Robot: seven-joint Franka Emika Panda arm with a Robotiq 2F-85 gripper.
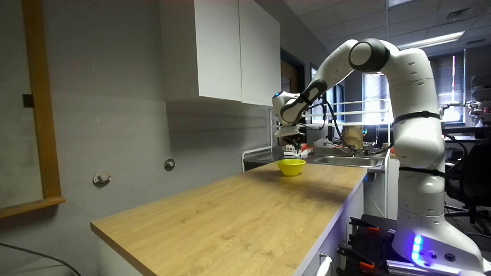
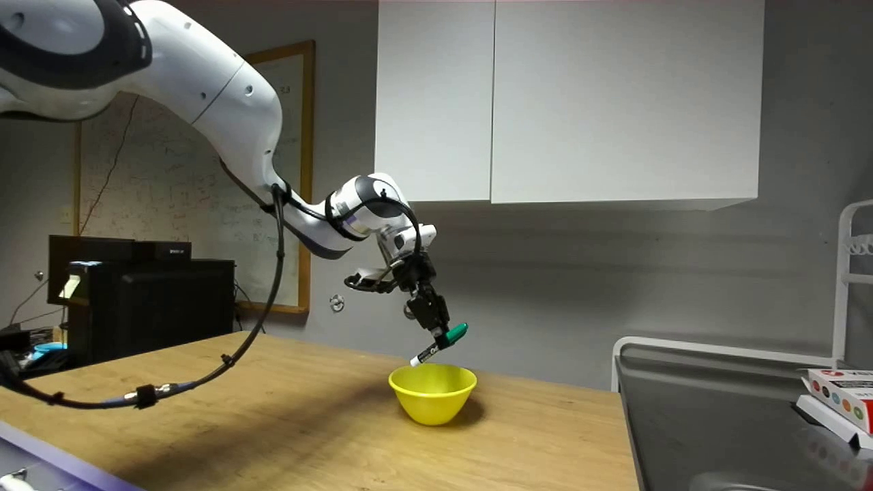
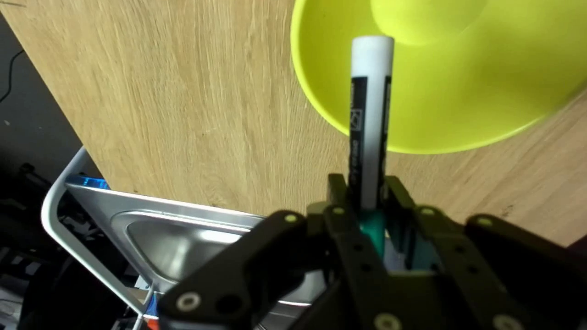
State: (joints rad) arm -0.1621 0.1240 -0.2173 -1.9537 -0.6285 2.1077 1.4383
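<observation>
My gripper [image 3: 365, 188] is shut on a marker [image 3: 372, 103] with a white and black body and a green cap. In the wrist view the fingers press on both sides of it near the cap, and they partly hide the green end. A yellow bowl [image 2: 432, 395] stands upright on the wooden counter, right below. Seen in an exterior view, the marker [image 2: 427, 353] slants, its white end down and apart from the bowl's left rim, its green end up to the right. In another exterior view the gripper [image 1: 296, 148] hangs over the bowl [image 1: 290, 168]; the marker is hard to make out there.
The wooden counter [image 1: 215, 214] carries the bowl near its sink end. Beyond lie a metal sink [image 1: 347, 161] and a white rail [image 2: 723, 351]. A box [image 2: 842, 395] rests on the dark worktop. White cabinets [image 2: 624, 102] hang on the wall above.
</observation>
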